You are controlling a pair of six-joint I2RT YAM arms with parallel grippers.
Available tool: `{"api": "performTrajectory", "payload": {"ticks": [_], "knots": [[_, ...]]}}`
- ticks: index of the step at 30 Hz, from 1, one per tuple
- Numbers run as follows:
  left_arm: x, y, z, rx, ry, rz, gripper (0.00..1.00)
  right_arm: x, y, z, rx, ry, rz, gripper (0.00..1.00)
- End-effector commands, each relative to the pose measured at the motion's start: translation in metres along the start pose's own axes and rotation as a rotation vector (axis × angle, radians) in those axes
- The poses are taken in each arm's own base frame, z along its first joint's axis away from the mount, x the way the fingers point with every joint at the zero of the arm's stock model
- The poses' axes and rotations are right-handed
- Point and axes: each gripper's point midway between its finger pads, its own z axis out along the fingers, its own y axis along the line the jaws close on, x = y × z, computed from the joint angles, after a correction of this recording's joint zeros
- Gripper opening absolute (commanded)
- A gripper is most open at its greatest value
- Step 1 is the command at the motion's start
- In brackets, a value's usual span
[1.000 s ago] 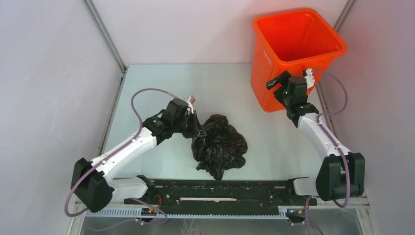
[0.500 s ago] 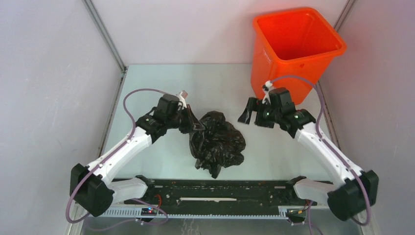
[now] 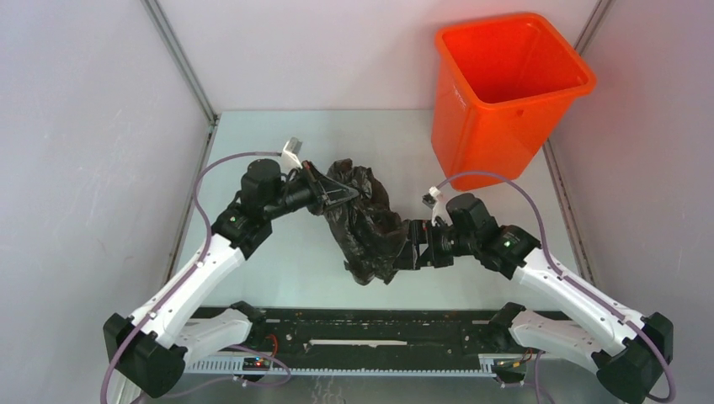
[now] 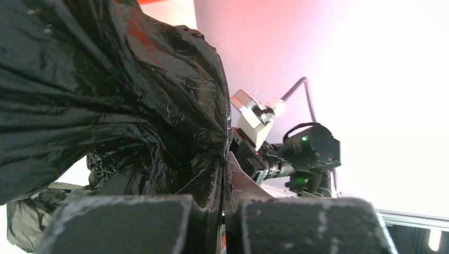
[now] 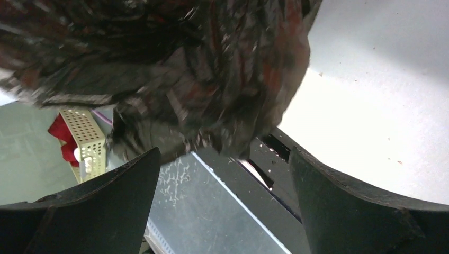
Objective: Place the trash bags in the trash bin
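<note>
Since a second ago my right gripper (image 5: 223, 154) has swung away from the bin (image 3: 480, 143) and down to the bag (image 3: 370, 223), while my left gripper (image 4: 222, 177) has drawn its pinched corner up and back, stretching the heap into a long drape. Left jaws are squeezed together on a gathered fold of film. Right jaws stand wide apart, holding nothing, with the bag's bulk just ahead of them. I judge the lift begun and a second grasp near. Between my arms the bag hangs over the table (image 3: 253, 151), well apart from the bin at the far right. Its film is thin, glossy, finely crinkled, black with reddish glints, likely to sag and slip. Rigid orange plastic forms the bin: square mouth, rolled rim, tapering walls
</note>
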Motion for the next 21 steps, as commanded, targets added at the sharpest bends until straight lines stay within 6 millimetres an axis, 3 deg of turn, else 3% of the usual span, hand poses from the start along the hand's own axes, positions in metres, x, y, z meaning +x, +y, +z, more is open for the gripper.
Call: {"api": "performTrajectory", "payload": {"ticks": [1, 10, 12, 16, 21], "knots": [[0.005, -0.016, -0.007, 0.096, 0.015, -0.062, 0.00, -0.022, 0.013, -0.006, -0.070, -0.101, 0.058, 1.00], [0.008, -0.027, -0.018, 0.159, 0.007, -0.059, 0.00, -0.045, 0.028, -0.034, -0.376, -0.195, 0.165, 0.95], [0.007, -0.022, -0.015, 0.129, 0.008, -0.043, 0.00, -0.047, 0.031, -0.040, -0.372, -0.206, 0.175, 0.95], [-0.002, -0.014, -0.007, 0.078, -0.005, -0.036, 0.00, -0.040, 0.018, -0.047, -0.281, -0.203, 0.189, 0.97], [-0.012, -0.017, -0.002, 0.074, -0.003, -0.045, 0.00, -0.033, 0.008, -0.050, -0.221, -0.197, 0.173, 0.98]]}}
